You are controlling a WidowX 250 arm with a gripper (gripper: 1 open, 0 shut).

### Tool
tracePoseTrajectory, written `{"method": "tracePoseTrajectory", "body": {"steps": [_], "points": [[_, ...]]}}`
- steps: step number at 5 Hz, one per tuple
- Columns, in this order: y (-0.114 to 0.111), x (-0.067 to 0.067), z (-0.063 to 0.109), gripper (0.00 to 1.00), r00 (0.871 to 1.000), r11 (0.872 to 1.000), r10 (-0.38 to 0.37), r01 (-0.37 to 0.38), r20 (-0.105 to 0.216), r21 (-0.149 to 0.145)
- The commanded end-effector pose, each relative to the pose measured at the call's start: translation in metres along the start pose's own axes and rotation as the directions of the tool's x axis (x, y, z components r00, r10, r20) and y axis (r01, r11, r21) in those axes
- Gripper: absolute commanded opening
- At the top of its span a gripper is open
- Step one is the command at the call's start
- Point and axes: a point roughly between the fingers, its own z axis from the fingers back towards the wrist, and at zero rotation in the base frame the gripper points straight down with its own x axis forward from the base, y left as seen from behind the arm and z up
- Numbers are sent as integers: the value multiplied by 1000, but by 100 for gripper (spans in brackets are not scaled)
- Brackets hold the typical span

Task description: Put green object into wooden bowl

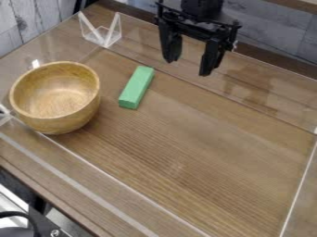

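A small bright green block [136, 87] lies flat on the wooden table, its long side running near-to-far. Left of it, a little apart, stands the round light-tan wooden bowl [55, 95], upright and with nothing inside. My black gripper [187, 56] hangs above the table behind and to the right of the block, pointing down. Its two fingers stand apart, open, and hold nothing.
A clear plastic wall [173, 215] frames the table [210, 148] along its front and side edges. A small clear plastic stand [100, 32] sits at the back, beyond the bowl and block. A pale plank wall runs behind.
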Motion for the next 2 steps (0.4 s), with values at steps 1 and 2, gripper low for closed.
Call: {"method": "tracePoseTrajectory", "body": {"steps": [1, 2], "points": [[9, 1, -6, 100, 1000, 1000, -31, 31, -2, 4], [30, 4, -10, 100, 999, 999, -50, 50, 20, 10]]}}
